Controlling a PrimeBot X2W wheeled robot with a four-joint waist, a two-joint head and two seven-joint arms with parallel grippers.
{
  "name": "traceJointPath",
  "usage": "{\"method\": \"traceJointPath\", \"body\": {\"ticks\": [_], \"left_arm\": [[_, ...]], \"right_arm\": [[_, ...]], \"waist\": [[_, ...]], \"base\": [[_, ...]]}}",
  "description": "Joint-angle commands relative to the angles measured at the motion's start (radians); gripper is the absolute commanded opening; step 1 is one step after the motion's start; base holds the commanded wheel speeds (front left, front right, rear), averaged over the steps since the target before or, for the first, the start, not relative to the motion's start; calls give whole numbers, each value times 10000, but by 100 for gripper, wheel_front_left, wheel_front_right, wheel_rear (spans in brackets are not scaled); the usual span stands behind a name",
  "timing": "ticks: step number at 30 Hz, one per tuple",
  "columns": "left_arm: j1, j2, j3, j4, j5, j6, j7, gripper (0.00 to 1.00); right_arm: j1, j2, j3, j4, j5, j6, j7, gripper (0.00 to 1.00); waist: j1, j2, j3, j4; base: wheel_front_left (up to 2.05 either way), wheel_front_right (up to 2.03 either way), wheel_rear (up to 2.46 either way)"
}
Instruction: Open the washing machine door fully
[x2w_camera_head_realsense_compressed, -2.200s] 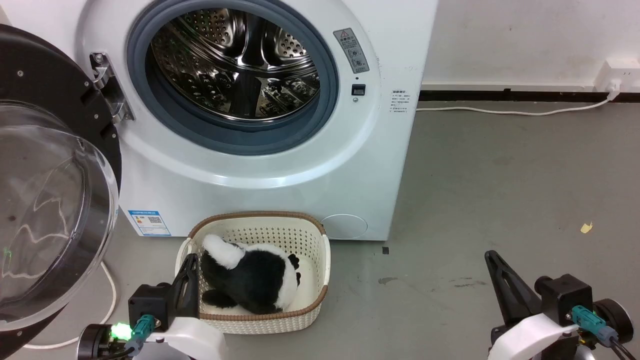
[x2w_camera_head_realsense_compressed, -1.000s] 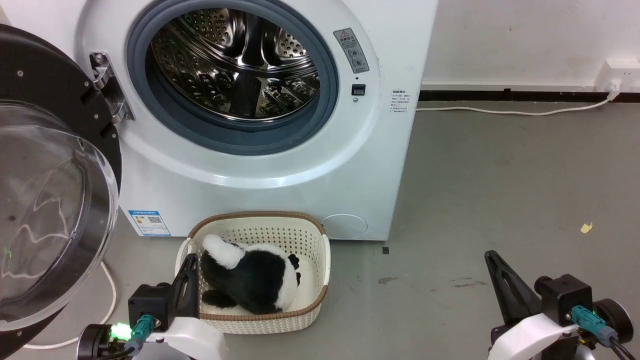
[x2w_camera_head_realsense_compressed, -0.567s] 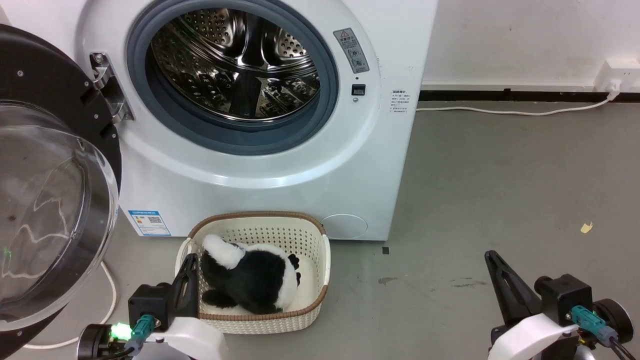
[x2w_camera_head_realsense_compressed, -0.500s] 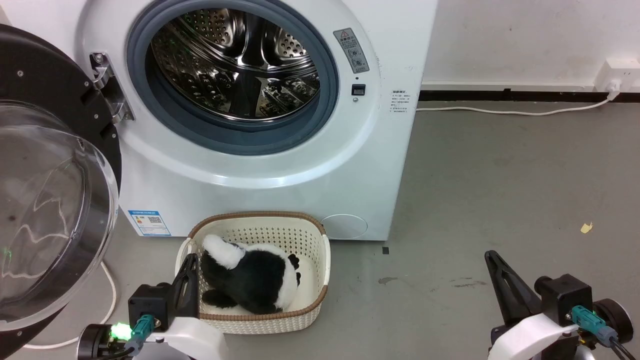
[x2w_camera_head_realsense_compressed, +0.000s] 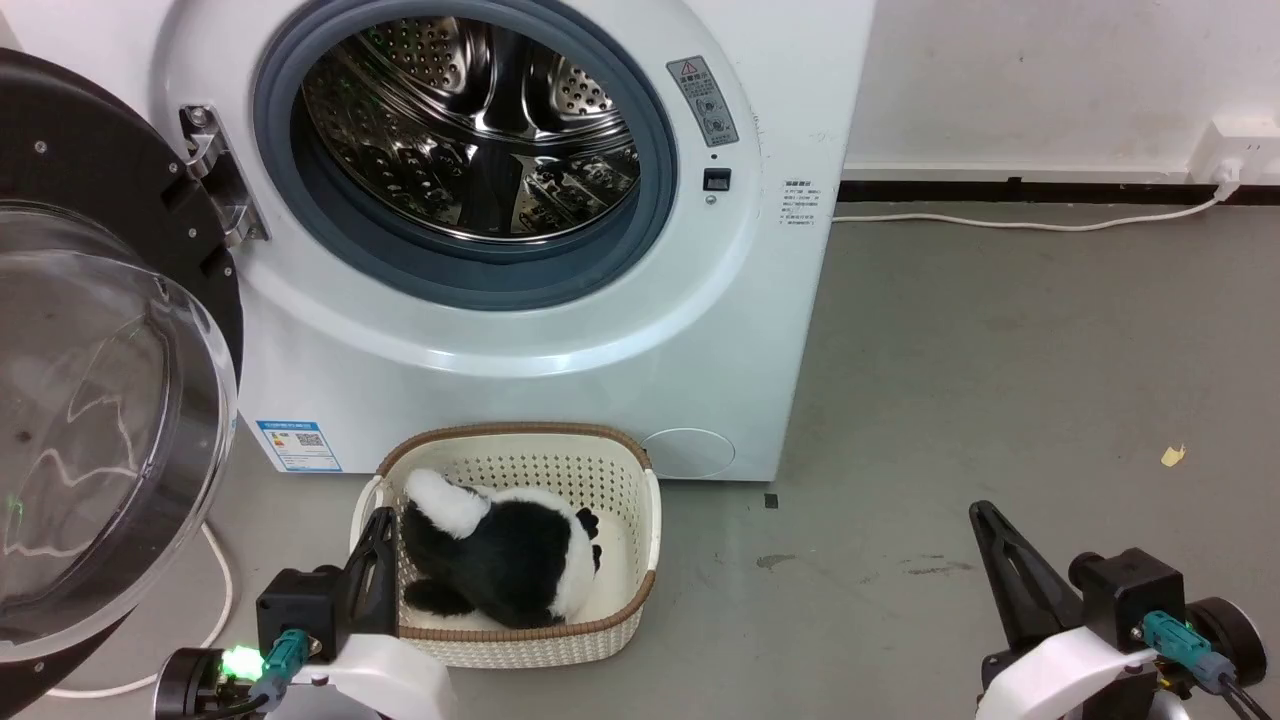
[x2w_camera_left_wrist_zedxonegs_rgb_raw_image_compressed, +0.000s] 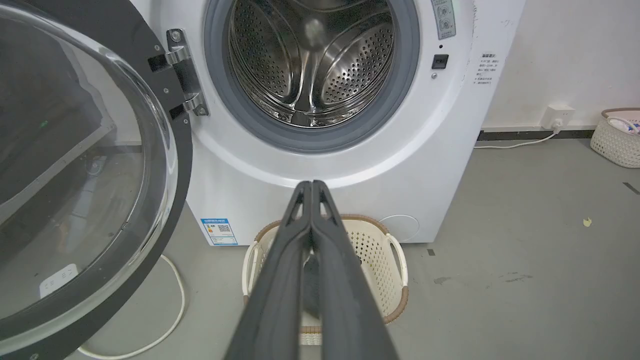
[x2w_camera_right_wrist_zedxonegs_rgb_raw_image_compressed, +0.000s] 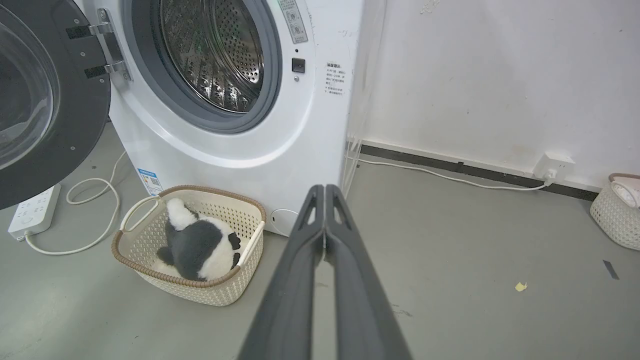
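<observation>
The white washing machine (x2w_camera_head_realsense_compressed: 560, 340) fills the upper left of the head view, its steel drum exposed inside a grey rubber ring. The washing machine door (x2w_camera_head_realsense_compressed: 90, 400), black-rimmed with a bulging clear bowl, stands swung wide out on its hinge at the far left; it also shows at left in the left wrist view (x2w_camera_left_wrist_zedxonegs_rgb_raw_image_compressed: 85, 170) and the right wrist view (x2w_camera_right_wrist_zedxonegs_rgb_raw_image_compressed: 45, 100). My left gripper (x2w_camera_head_realsense_compressed: 380, 520) rests low at the lower left, shut and empty, beside the basket. My right gripper (x2w_camera_head_realsense_compressed: 982, 512) sits at the lower right over bare floor, shut and empty, well away from the door.
A cream perforated basket (x2w_camera_head_realsense_compressed: 630, 590) holding a black-and-white plush toy (x2w_camera_head_realsense_compressed: 500, 560) stands on the floor before the machine. A white cable (x2w_camera_head_realsense_compressed: 215, 590) loops under the door. A power strip (x2w_camera_right_wrist_zedxonegs_rgb_raw_image_compressed: 30, 215) lies at left. Another basket (x2w_camera_right_wrist_zedxonegs_rgb_raw_image_compressed: 615, 215) sits by the wall at right.
</observation>
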Motion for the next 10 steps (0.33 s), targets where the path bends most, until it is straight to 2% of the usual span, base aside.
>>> {"method": "traceJointPath", "body": {"ticks": [1, 10], "left_arm": [[-153, 5, -7, -16, 89, -55, 3, 0], [-153, 5, -7, -16, 89, -55, 3, 0]], "right_arm": [[-116, 17, -9, 24, -53, -9, 7, 0], [-116, 17, -9, 24, -53, -9, 7, 0]], "waist": [[0, 0, 0, 0], [0, 0, 0, 0]], "base": [[0, 0, 0], [0, 0, 0]]}}
